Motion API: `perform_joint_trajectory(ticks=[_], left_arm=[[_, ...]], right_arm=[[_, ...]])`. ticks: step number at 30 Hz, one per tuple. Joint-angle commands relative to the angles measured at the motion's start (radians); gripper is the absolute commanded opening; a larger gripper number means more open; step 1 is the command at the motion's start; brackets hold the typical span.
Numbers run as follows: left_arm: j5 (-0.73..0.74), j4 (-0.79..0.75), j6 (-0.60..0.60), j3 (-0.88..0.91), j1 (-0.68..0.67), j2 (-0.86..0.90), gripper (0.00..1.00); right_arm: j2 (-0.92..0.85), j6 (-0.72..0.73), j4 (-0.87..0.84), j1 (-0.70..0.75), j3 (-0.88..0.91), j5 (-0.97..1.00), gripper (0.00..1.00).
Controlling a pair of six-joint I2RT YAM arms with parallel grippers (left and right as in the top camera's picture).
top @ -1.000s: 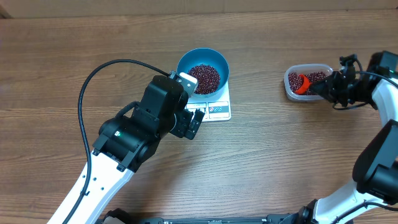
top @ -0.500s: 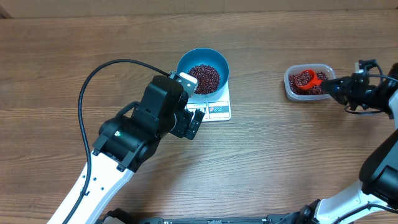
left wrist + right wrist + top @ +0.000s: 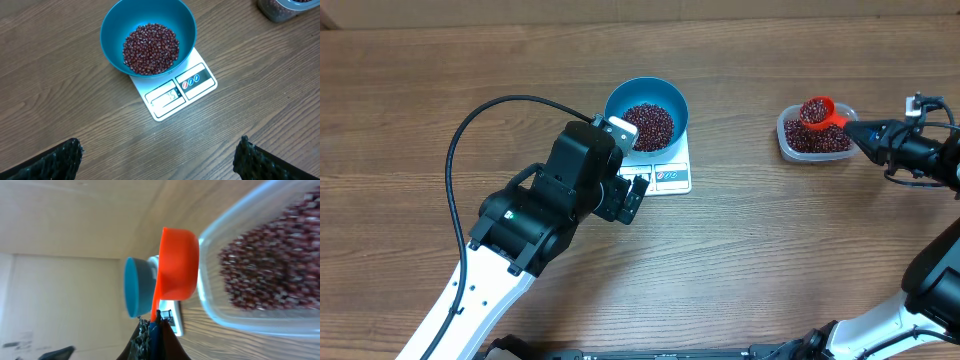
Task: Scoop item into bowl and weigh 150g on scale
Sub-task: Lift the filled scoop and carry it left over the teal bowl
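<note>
The light-blue bowl (image 3: 618, 97) stands on the white scale (image 3: 672, 177) and holds a pile of red-brown beans (image 3: 648, 125). My left gripper (image 3: 633, 195) hovers just in front of the scale, open and empty. In the left wrist view the bowl (image 3: 112, 35), its beans (image 3: 150, 47) and the scale (image 3: 187, 87) lie beyond the wide-apart left gripper (image 3: 159, 156). My right gripper (image 3: 867, 131) is shut on the handle of an orange scoop (image 3: 816, 109). The scoop is heaped with beans and hangs over the clear tub (image 3: 790, 140). The right wrist view shows the scoop (image 3: 178, 265) from the side, held by the right gripper (image 3: 155, 322).
The clear plastic tub (image 3: 260, 315) at the right still holds many beans (image 3: 265, 265). A black cable (image 3: 470, 125) loops over the table left of the left arm. The bowl (image 3: 134, 287) and scale (image 3: 176, 320) appear far behind the scoop.
The right gripper has drawn back to the right and lifted the scoop out of the tub's beans, now loaded. The left arm has not moved.
</note>
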State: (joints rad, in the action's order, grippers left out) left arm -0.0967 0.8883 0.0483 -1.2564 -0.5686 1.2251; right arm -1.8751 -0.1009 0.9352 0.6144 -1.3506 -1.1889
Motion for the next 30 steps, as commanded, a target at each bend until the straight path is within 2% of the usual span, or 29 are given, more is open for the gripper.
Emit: perform_joint_trajectory(ticks=[1, 8, 17, 25, 30], left_arm=[[0.012, -0.002, -0.019, -0.016, 0.005, 0.003, 0.99], [0.012, -0.002, -0.019, -0.016, 0.005, 0.003, 1.00], [0.012, -0.002, -0.019, -0.016, 0.005, 0.003, 1.00], [0.012, -0.002, -0.019, -0.016, 0.006, 0.003, 1.00], [0.012, -0.002, -0.019, -0.016, 0.005, 0.003, 1.00]], right_arm=[[-0.001, -0.012, -0.003, -0.004, 0.003, -0.125, 0.04], [-0.001, -0.012, -0.003, -0.063, -0.006, -0.233, 0.04], [0.001, 0.000, -0.005, -0.246, -0.090, -0.247, 0.04], [0.001, 0.106, -0.078, -0.408, -0.151, -0.134, 0.04], [0.001, 0.158, -0.185, -0.496, -0.153, -0.025, 0.04]])
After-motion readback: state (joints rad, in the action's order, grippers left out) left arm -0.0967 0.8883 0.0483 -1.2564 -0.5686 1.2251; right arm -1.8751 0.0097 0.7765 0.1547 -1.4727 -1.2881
